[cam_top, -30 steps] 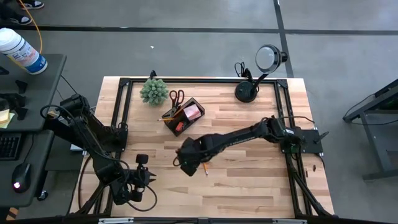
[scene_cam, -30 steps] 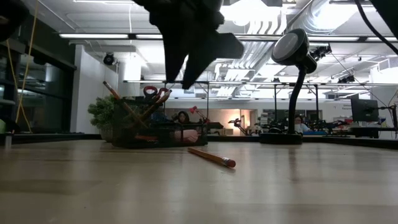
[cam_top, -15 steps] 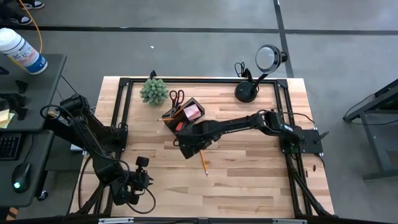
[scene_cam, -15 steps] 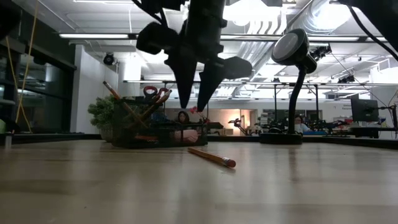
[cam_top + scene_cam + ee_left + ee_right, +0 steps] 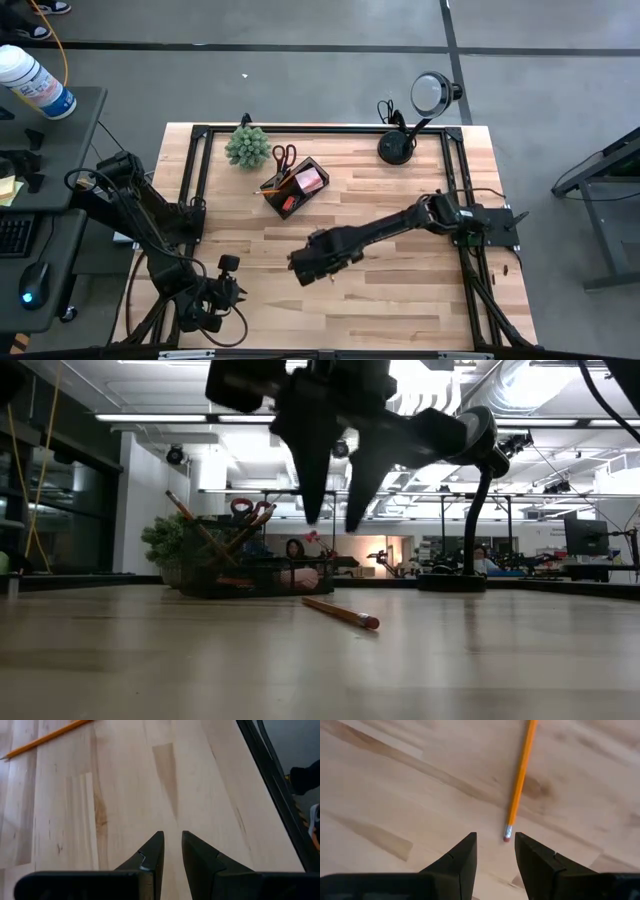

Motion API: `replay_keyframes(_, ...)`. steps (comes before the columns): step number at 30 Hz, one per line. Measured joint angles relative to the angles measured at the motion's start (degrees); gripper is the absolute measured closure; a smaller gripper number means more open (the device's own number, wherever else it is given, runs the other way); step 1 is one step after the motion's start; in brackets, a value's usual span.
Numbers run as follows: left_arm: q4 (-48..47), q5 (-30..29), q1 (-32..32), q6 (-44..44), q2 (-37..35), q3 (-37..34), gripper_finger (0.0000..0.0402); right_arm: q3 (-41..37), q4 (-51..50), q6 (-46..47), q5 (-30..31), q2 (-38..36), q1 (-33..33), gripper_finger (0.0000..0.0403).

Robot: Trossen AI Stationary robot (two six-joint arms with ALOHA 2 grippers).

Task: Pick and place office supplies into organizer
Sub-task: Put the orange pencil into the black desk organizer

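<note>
Pencil [image 5: 521,775] lying flat on bare wood of table [image 5: 400,300], loose, gripped by nothing. Seen best in right wrist view: eraser end just ahead of the gap between the dark fingers [image 5: 455,862], jaws parted a moderate way and empty, not touching the shaft. Hidden in high view under right gripper [image 5: 305,268], which hangs over the middle of the table, well apart from organizer [image 5: 295,188]. Shown again in low view [image 5: 340,612], resting on the tabletop below right gripper [image 5: 334,520], fingers pointing down and spread, clear air between tips and pencil; in front of organizer [image 5: 255,570] there, with lamp [image 5: 478,490] off to one side. Also caught far off in left wrist view [image 5: 47,738], across the boards. Organizer near the far edge, beside green plant [image 5: 246,146] and red-handled scissors [image 5: 284,155], with pink sticky-note pad [image 5: 310,179], a red-orange block [image 5: 289,203] and a pencil already inside; contents clear only from above, low view giving just pencil ends and scissor handles poking up. Left gripper [image 5: 222,290] parked at the near left corner; left wrist view shows fingers [image 5: 150,862] narrowly apart, holding nothing, over bare wood beside the black frame rail [image 5: 272,790].
</note>
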Motion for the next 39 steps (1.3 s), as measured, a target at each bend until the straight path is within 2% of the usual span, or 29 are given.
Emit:
replay_keyframes(6,0.0,-0.3,0.0,0.9,0.0,0.0,0.0344,0.0,0.5,3.9,-4.2,3.5,1.2,0.0277)
replay_keyframes(12,0.0,-0.3,0.0,1.0,0.0,0.0,0.0344,0.0,-2.5,6.5,-2.3,4.0,1.7,0.0279)
replay_keyframes(17,-0.1,-1.5,0.0,1.2,0.0,0.0,0.0344,0.0,-4.4,6.2,-3.2,4.3,1.6,0.0306)
replay_keyframes(24,-0.3,-2.0,0.0,2.3,0.0,0.0,0.0344,0.0,0.5,6.0,-3.6,5.1,1.6,0.0338)
replay_keyframes(35,-0.5,-2.2,0.0,2.7,0.0,0.0,0.0344,0.0,-2.4,5.0,-3.5,5.1,1.5,0.0336)
replay_keyframes(39,-0.5,-2.4,0.0,3.0,0.0,0.0,0.0344,0.0,-2.1,4.9,-5.2,6.1,1.3,0.0336)
